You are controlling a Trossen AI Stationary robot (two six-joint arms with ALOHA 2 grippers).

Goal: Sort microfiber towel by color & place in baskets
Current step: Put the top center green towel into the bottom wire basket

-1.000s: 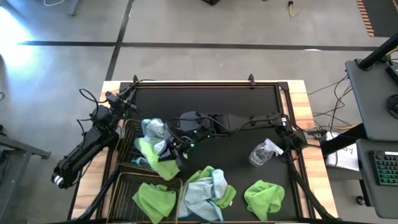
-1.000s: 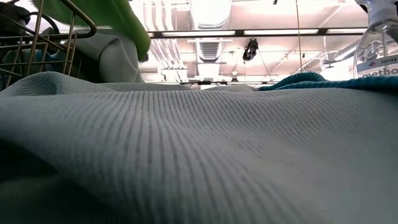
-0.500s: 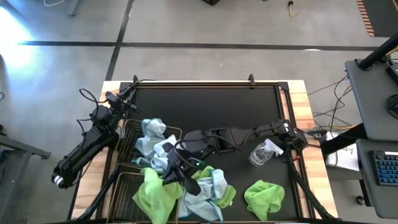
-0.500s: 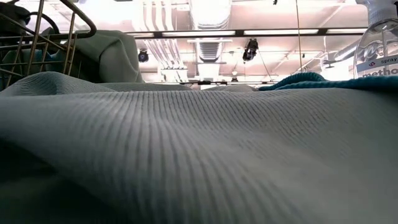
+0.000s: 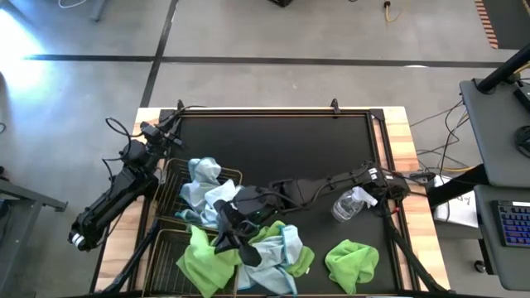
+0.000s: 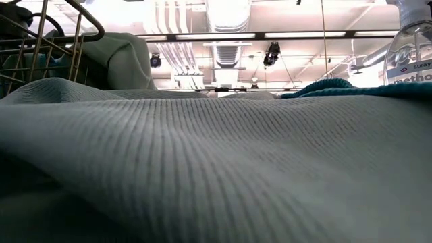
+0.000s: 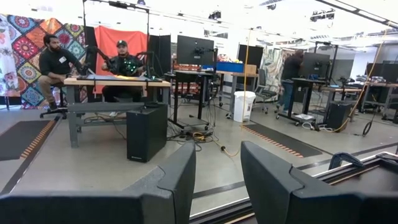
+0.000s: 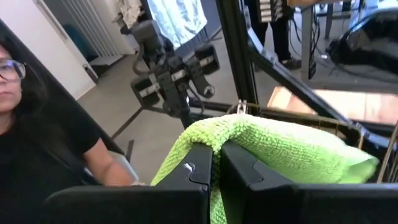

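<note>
Right gripper (image 8: 214,168): fingers pinched on a lime-green towel (image 8: 280,146), held over the near basket (image 5: 178,238), evidently for release among the greens there. The towel hangs limp, long axis roughly vertical; which way it points cannot be told. Far basket (image 5: 172,175): holds pale-blue cloths (image 5: 199,189). Left gripper (image 7: 217,177): parked off-table, fingers apart, empty.

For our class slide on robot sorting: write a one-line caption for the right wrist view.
Right gripper shut on a lime green towel above a wire basket.
</note>
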